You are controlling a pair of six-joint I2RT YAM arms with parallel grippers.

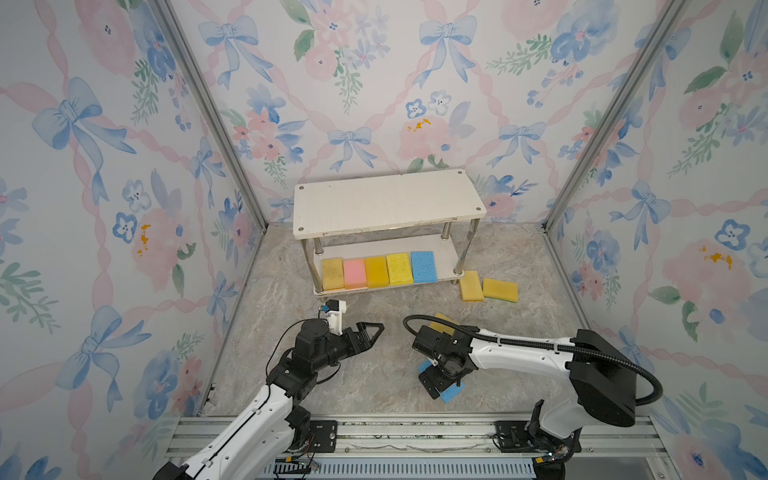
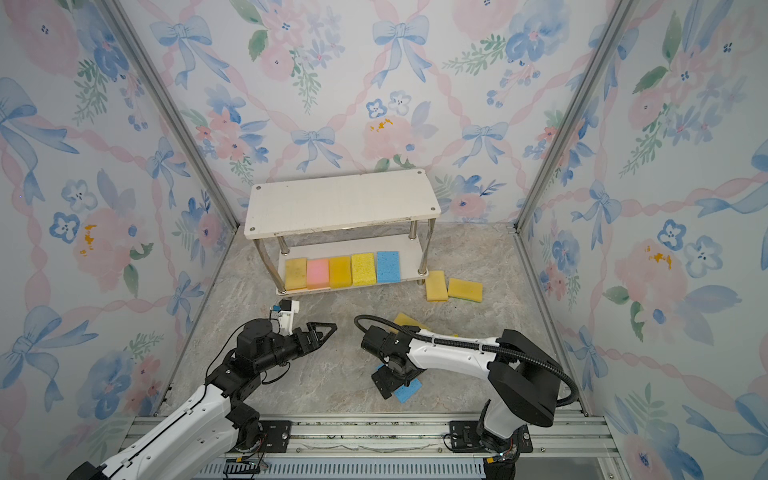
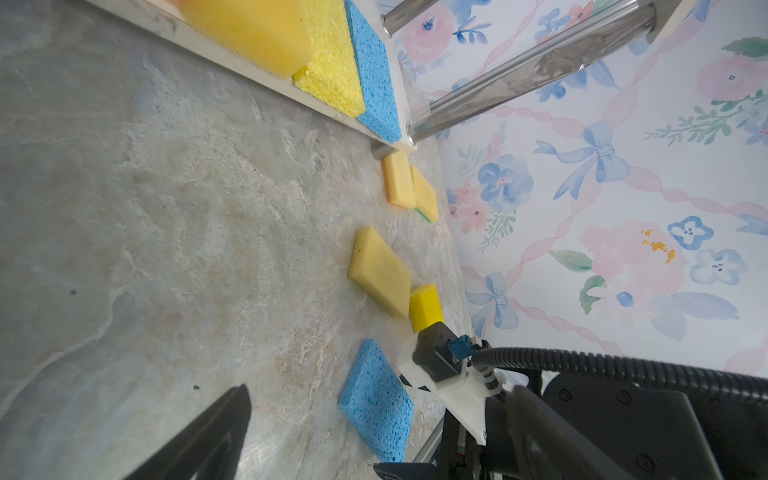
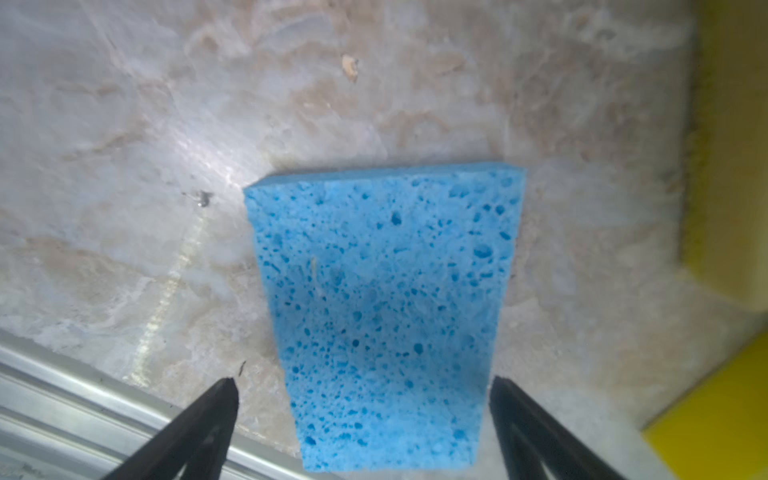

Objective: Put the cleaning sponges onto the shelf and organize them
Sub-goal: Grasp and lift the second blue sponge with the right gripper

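Observation:
The shelf (image 1: 386,203) stands at the back, its top board bare. On its lower board several cleaning sponges lie in a row: yellow ones, a pink one (image 1: 354,273) and a blue one (image 1: 424,266). A second blue sponge (image 4: 382,311) lies flat on the floor near the front rail. My right gripper (image 4: 365,395) points down over it, open, one finger on each side of it and apart from it. My left gripper (image 1: 372,330) hovers open and holds nothing in front of the shelf's left end.
Two yellow sponges (image 1: 471,286) (image 1: 500,289) lie on the floor right of the shelf. Another yellow sponge (image 3: 380,276) and a bright yellow one (image 3: 424,307) lie partly under my right arm. A metal rail (image 1: 415,432) runs along the front; papered walls enclose the sides.

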